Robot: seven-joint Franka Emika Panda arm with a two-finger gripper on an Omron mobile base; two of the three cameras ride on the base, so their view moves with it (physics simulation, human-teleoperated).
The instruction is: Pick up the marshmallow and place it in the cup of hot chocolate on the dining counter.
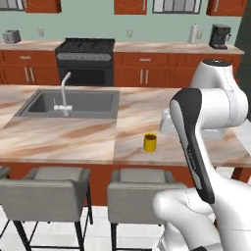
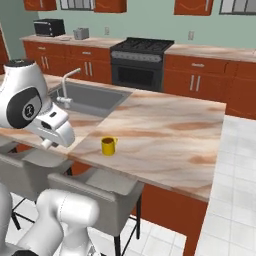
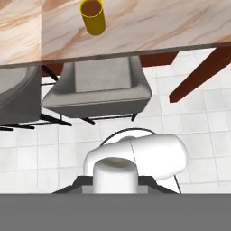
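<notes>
- The dining counter (image 1: 73, 139) is seen as a long island with a beige-pink veined marble top on a red-brown wood base, running across the left base view.
- A grey sink (image 1: 68, 104) with a curved pale tap (image 1: 64, 93) is set into the island's top, toward its left end in the left base view.
- Grey stools (image 1: 46, 191) are drawn up along the island's near edge, over a floor of pale tiles (image 3: 198, 113).
- Behind the island, a wall-backed counter with a black stove (image 1: 85, 60) and red-brown cabinets is seen against a pale green wall; a coffee machine (image 1: 219, 36) is stood at its right end (a toaster (image 1: 11, 36) at the left).
- The cup of hot chocolate (image 1: 150, 142) is stood upright on the island near its front edge, right of the sink and well apart from it.
- The cup's long axis is vertical and its open mouth is turned upward; in the hand view its dark brown inside (image 3: 91, 7) can be seen.
- A small handle can be made out on the cup (image 2: 108, 145) in the right base view, on the side turned toward the picture's right.
- The gripper's fingers can be made out at the bottom of the hand view, held apart on either side of the white marshmallow they grip.
</notes>
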